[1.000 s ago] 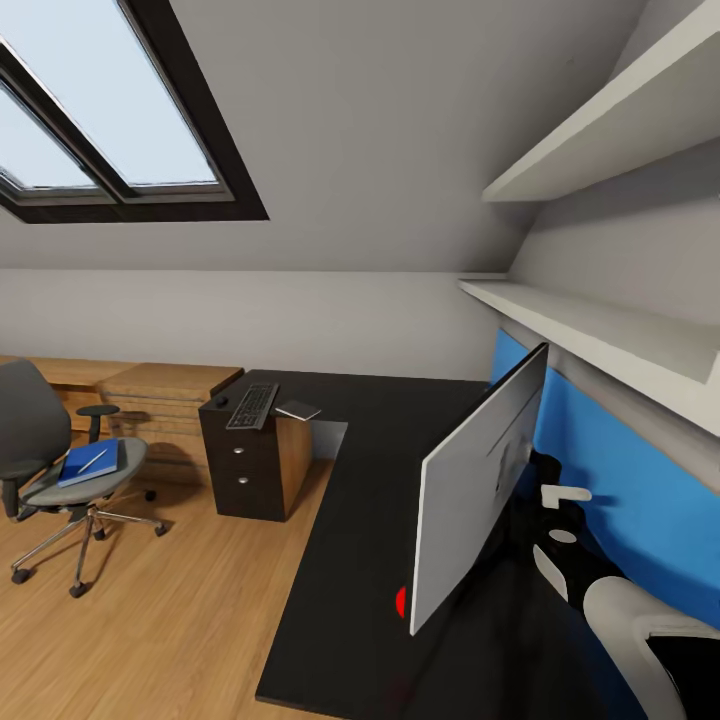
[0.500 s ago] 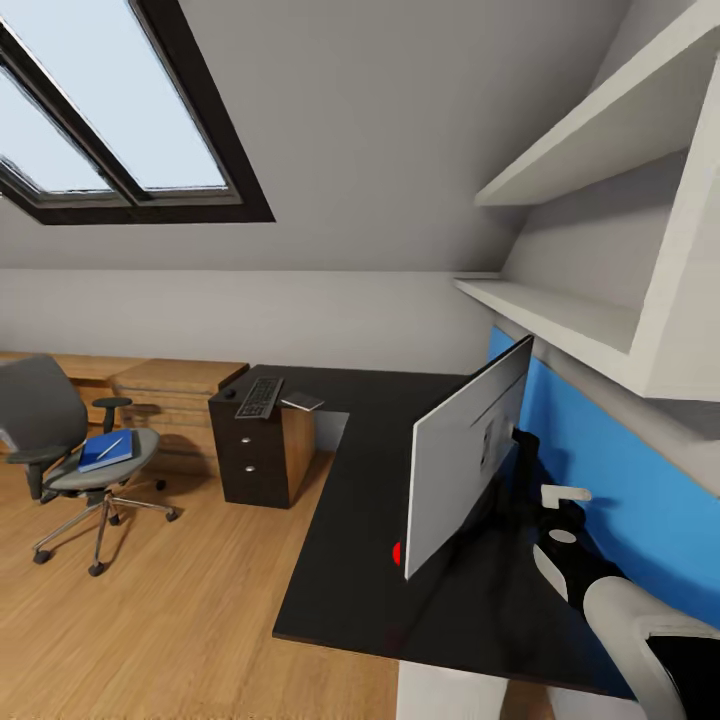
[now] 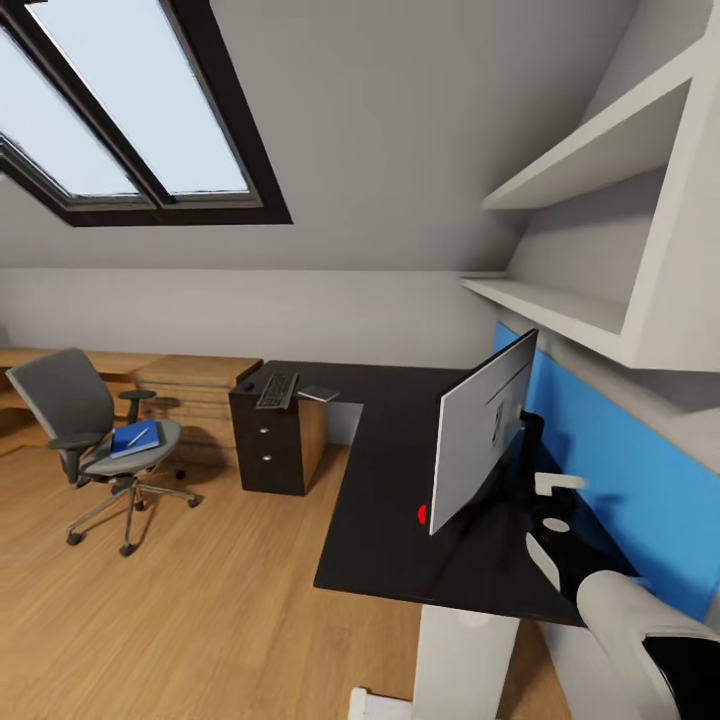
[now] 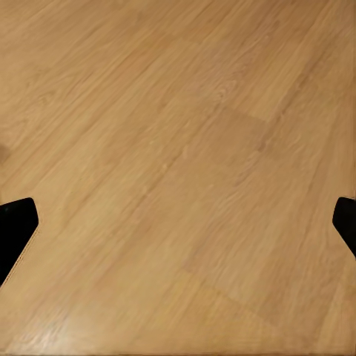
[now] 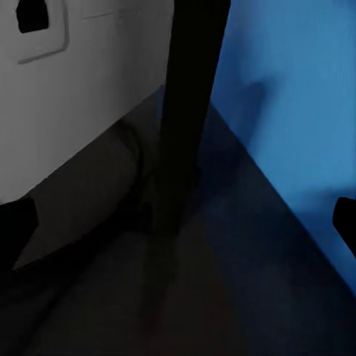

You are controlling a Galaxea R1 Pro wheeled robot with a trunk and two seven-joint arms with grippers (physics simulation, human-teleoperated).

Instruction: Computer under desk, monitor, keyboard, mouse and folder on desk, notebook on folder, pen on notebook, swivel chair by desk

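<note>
Right gripper [image 5: 178, 215]: fingers spread wide, empty, just behind the monitor [image 3: 480, 435].
Left gripper [image 4: 178, 219]: spread apart, hanging over the wood floor [image 4: 178, 148].
Monitor: upright on the table [image 3: 390, 480], grey back toward the gripper.
Keyboard [image 3: 277, 390]: far end of the table, well apart.
Swivel chair [image 3: 95, 430]: across the room, folder [image 3: 135, 438] and pen [image 3: 137, 436] on its seat.

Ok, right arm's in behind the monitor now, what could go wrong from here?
1. The monitor stands with its grey back toward the blue panel; the right gripper sits close behind the stand, so a sideways swing could tip it.
2. The pen lies loose on the folder on the swivel chair; it may roll off.
</note>
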